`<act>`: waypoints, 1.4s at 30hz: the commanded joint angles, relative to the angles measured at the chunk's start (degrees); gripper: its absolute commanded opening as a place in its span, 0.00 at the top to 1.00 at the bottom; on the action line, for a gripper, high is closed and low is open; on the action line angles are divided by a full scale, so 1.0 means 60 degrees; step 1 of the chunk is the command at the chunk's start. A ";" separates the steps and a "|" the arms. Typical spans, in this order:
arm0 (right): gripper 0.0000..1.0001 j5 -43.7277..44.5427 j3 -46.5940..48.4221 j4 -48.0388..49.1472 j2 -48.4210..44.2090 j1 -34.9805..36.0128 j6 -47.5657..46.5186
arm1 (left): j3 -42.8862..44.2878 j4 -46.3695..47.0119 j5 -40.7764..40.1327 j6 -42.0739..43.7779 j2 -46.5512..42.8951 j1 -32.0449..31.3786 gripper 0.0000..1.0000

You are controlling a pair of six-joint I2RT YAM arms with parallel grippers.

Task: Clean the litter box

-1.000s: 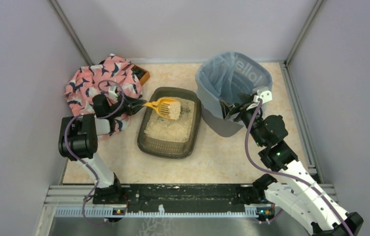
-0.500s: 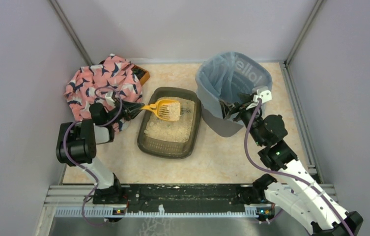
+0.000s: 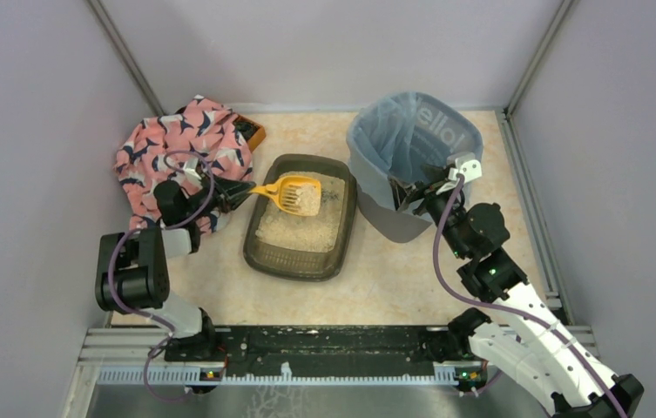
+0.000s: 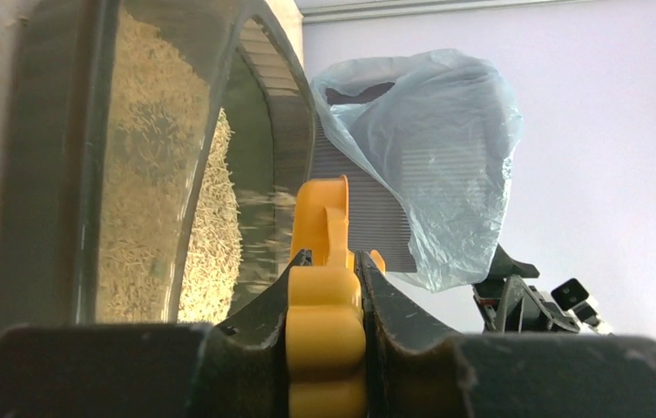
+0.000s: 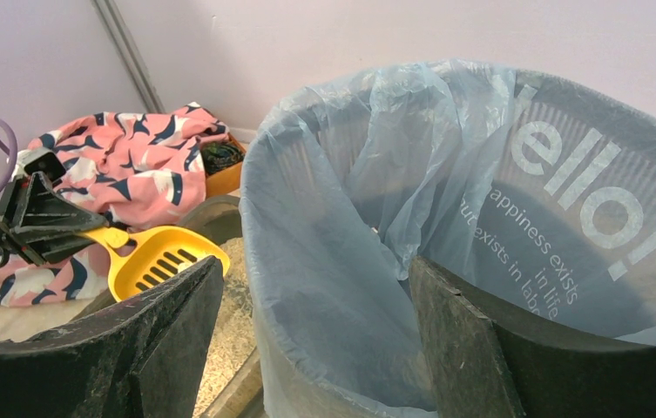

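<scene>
At centre-left, the outstretched left gripper clamps the litter scoop over the litter box. The right gripper, spread, straddles the bin rim; patterned cloth upper-left.

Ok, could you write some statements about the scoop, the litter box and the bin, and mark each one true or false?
1. The left gripper holds the yellow scoop by its handle. True.
2. The scoop hangs over the bin. False: it is over the litter box.
3. The fingers of the right gripper stand on both sides of the bin's rim. True.
4. The bin has no bag. False: a blue bag lines it.
</scene>
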 commanded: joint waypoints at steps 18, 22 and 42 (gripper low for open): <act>0.22 -0.0166 -0.0022 0.0020 0.0133 0.0066 0.0113 | -0.1045 0.6746 -0.0056 -0.3732 0.2257 -0.0260 1.00; 0.22 -0.0180 -0.0008 0.0048 0.0210 0.0066 0.0113 | -0.1331 0.6394 -0.0041 -0.3349 0.2019 0.0188 1.00; 0.22 -0.0114 -0.0100 0.0053 0.0198 0.0064 0.0133 | -0.1775 0.3190 -0.0386 -0.0975 0.1098 -0.0003 1.00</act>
